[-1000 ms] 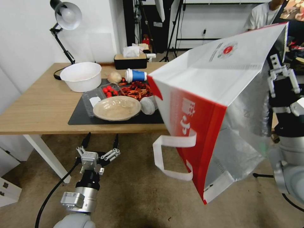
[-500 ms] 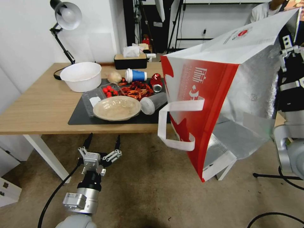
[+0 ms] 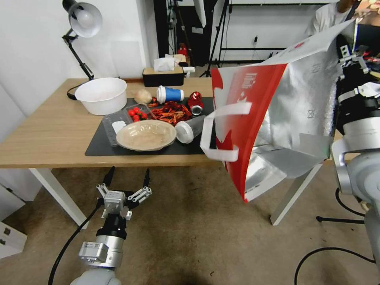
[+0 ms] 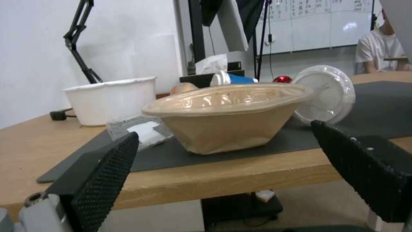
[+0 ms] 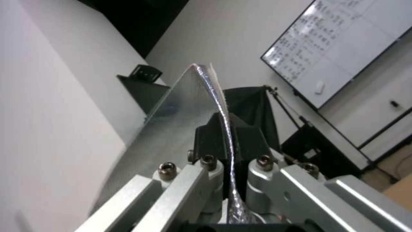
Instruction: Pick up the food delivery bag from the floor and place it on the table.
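The food delivery bag [image 3: 253, 118] hangs tilted in the air at the table's right end, with its red side panel, silver foil inside and one white loop handle [image 3: 221, 134] facing me. My right gripper [image 3: 347, 57] is shut on the bag's upper rim. In the right wrist view the foil-lined edge [image 5: 214, 87] runs between the shut fingers of that gripper [image 5: 227, 129]. The bag's lowest corner hangs clear of the floor [image 3: 190, 237]. My left gripper [image 3: 126, 176] is open and low in front of the table [image 3: 47, 134]; the left wrist view shows it [image 4: 224, 132] open and holding nothing.
On the table's dark mat [image 3: 99, 148] lie a lidded paper bowl [image 3: 145, 134], a tomato box, red crayfish, a blue cup [image 3: 170, 94] and a clear container. A white tub [image 3: 101, 95], a desk lamp [image 3: 81, 19] and a tissue box stand behind. A white table leg [image 3: 293, 194] is under the bag.
The bag has moved and swung, so its foil inside faces me more. The left arm has stayed where it was.
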Available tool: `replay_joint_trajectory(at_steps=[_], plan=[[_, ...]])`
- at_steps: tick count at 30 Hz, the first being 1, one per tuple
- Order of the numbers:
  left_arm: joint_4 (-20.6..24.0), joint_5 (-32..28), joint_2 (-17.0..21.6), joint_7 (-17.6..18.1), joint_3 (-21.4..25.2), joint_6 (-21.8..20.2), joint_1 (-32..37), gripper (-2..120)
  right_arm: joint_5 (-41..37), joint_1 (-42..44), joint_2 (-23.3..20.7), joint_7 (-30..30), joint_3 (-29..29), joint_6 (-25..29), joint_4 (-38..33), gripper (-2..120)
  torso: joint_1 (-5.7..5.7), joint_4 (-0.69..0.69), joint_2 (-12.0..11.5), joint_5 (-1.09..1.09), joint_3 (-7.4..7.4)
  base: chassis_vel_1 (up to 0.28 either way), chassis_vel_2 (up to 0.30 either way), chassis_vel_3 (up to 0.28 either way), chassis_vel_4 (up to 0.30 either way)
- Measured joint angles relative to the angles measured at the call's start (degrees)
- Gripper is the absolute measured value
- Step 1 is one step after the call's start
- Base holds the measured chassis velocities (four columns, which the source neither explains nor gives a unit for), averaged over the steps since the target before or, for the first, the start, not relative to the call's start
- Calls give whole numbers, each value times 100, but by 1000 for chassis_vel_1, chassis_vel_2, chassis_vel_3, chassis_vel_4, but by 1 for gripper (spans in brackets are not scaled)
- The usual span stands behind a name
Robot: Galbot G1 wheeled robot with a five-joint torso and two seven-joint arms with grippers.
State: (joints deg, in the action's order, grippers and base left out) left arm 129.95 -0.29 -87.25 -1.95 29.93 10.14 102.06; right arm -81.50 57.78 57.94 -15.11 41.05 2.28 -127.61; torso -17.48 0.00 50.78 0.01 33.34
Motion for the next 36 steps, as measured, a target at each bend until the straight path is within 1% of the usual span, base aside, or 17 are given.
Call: replay_joint_trajectory(at_steps=[7, 15, 18, 19, 21, 22, 24, 25, 26, 28, 30, 31, 32, 33, 34, 35, 36], plan=[[-14, -1, 17, 0, -5, -2, -32, 100, 19, -36, -104, 3, 107, -19, 265, 0, 0, -1, 0, -1, -1, 0, 0, 0, 0], [-32, -41, 85, -1, 2, -32, -67, 100, 104, -74, -166, 268, 124, -160, 559, 0, 1, 0, 0, -1, -1, 0, 0, 0, 0], [-48, -62, 105, -2, 8, -41, -77, 100, 161, -131, -171, 375, 80, -182, 680, 14, 1, 0, 0, 0, -1, 0, 0, 0, 0], [-48, -62, 105, -2, 8, -41, -77, 100, 161, -131, -171, 375, 80, -182, 680, 14, 1, 0, 0, 0, -1, 0, 0, 0, 0], [-51, -76, 116, -2, 14, -47, -90, 100, 185, -217, -223, 428, 35, -183, 777, 23, 1, 0, 0, -1, 0, 0, 0, 0, 0], [-51, -76, 116, -2, 14, -47, -90, 100, 185, -217, -223, 428, 35, -183, 777, 23, 1, 0, 0, -1, 0, 0, 0, 0, 0], [-53, -83, 123, -2, 16, -48, -92, 100, 195, -278, -272, 468, 12, -183, 853, 30, 1, 0, 0, -1, -1, 0, 0, 0, 0], [-60, -84, 124, -3, 16, -48, -91, 100, 201, -314, -312, 510, 4, -183, 904, 38, 1, 0, 0, -1, 0, 0, 0, 0, 0], [-60, -84, 124, -3, 16, -48, -91, 100, 201, -314, -312, 510, 4, -183, 904, 38, 1, 0, 0, -1, 0, 0, 0, 0, 0], [-75, -85, 118, -3, 15, -49, -91, 100, 203, -321, -327, 554, 3, -186, 914, 45, 1, 0, 0, -1, 0, 0, 0, 0, 0], [-89, -84, 105, -3, 8, -48, -93, 100, 230, -293, -320, 628, 3, -194, 907, 57, 1, 0, 0, -1, -1, 0, 0, 0, 0], [-89, -84, 105, -3, 8, -48, -93, 100, 230, -293, -320, 628, 3, -194, 907, 57, 1, 0, 0, -1, -1, 0, 0, 0, 0], [-92, -84, 103, -4, 5, -48, -95, 100, 244, -280, -313, 655, 5, -199, 900, 60, 1, 0, 0, -1, -1, 0, 0, 0, 0], [-94, -84, 101, -5, 2, -47, -100, 100, 270, -257, -304, 719, 10, -204, 896, 67, 1, 0, 0, -1, -1, 0, 0, 0, 0], [-96, -92, 101, -5, 1, -46, -102, 100, 292, -233, -301, 781, 15, -204, 895, 70, 1, 0, 0, -1, -1, 0, 0, 0, 0], [-96, -92, 101, -5, 1, -46, -102, 100, 292, -233, -301, 781, 15, -204, 895, 70, 1, 0, 0, -1, -1, 0, 0, 0, 0], [-96, -116, 103, -5, -3, -45, -102, 100, 312, -208, -298, 844, 22, -205, 892, 75, 1, 0, 0, -1, -1, 0, 0, 0, 0]])
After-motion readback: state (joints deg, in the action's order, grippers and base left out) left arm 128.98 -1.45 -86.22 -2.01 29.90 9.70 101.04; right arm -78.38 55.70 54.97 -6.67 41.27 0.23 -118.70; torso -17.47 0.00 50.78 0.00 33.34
